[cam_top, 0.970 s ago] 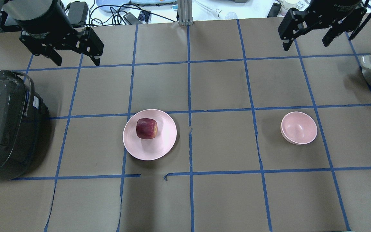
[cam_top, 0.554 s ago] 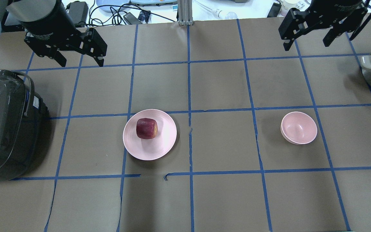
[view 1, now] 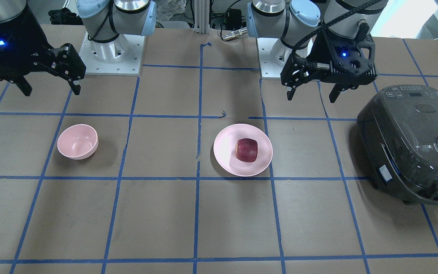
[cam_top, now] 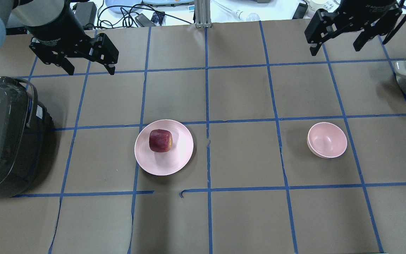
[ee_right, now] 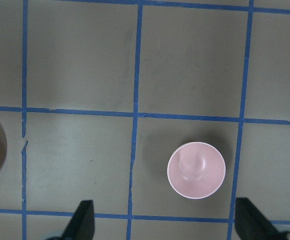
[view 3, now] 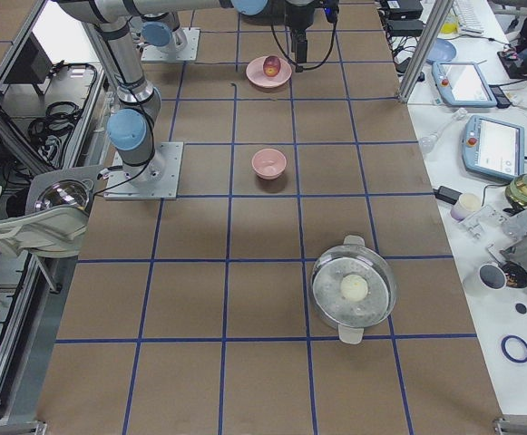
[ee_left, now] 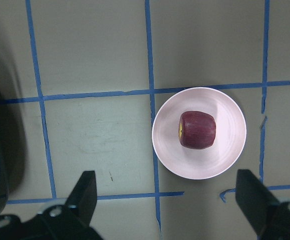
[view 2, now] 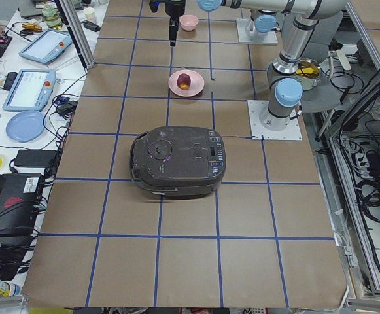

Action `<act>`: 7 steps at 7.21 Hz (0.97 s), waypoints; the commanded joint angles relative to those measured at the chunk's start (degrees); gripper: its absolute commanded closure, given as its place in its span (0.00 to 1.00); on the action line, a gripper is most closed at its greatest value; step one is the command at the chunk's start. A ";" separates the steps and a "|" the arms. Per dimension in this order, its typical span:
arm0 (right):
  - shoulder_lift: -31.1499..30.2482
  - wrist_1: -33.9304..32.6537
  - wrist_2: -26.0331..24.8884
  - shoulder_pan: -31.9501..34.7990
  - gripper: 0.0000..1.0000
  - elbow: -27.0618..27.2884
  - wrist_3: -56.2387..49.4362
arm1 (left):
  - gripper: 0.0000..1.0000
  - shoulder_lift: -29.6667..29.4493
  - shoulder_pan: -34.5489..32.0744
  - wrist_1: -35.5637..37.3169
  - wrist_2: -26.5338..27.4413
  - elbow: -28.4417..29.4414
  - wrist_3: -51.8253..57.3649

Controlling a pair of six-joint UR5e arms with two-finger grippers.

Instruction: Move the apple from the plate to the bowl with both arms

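Now the left gripper is hovering spread wide and empty, well apart from the plate, apparently lining up on the apple lying on it; the right gripper, likewise gaping, is hanging well apart from the empty bowl, likely for a handover.

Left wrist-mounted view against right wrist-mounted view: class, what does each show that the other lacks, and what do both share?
Only the left wrist-mounted view shows the apple, resting on the whole plate. Only the right wrist-mounted view shows the bowl, empty. Both share the brown table with its blue tape grid, black fingers spread wide at the bottom edge, and the plate, just a sliver at the right wrist view's left edge.
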 commanded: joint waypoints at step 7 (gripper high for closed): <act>-0.03 0.09 0.01 0.11 0.00 0.00 0.00 | 0.00 -7.48 -5.88 24.62 -0.31 -20.31 -5.60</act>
